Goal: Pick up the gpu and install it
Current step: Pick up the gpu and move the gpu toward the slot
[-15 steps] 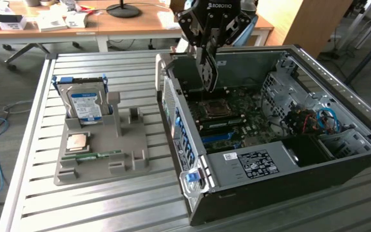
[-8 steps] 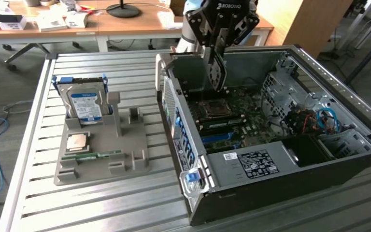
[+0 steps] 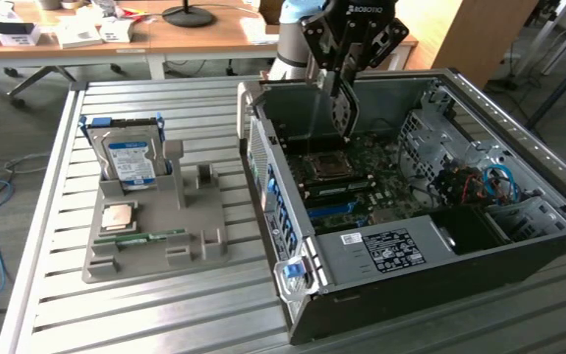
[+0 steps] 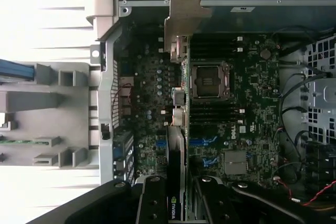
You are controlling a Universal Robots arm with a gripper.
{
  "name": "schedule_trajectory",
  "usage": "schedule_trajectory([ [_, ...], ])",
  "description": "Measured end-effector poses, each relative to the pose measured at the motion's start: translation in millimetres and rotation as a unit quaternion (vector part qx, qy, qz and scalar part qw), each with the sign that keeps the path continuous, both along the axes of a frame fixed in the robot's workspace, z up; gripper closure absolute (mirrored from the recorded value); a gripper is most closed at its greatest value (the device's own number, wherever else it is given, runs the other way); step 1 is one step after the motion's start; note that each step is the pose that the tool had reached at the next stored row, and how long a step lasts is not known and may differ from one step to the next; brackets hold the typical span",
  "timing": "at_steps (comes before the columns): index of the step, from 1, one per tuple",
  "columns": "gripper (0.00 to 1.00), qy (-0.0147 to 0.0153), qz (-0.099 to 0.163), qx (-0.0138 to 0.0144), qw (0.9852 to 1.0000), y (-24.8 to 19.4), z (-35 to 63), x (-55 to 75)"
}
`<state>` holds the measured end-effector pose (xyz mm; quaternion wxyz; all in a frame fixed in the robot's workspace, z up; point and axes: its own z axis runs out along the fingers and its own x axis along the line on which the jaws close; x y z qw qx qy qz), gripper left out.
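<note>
One thin flat circuit-board card with a silver end bracket, the gpu, hangs edge-down in my clamped jaws above the dark motherboard inside the open black computer case. I judge: keep it vertical, bracket squared to the rear slot.

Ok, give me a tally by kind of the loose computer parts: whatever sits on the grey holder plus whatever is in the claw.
Hard drive: 1
CPU chip: 1
Memory stick: 1
GPU, gripped by the claw: 1
Total: 4
</note>
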<state>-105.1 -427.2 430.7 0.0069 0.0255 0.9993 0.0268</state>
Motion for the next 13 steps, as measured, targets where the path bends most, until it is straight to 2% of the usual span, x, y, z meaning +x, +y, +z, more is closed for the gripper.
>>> schedule_trajectory([
  [6,0.74,0.0,0.0,0.0,1.0,0.0,0.0,12.5],
  [13,0.74,0.0,0.0,0.0,1.0,0.0,0.0,33.5],
])
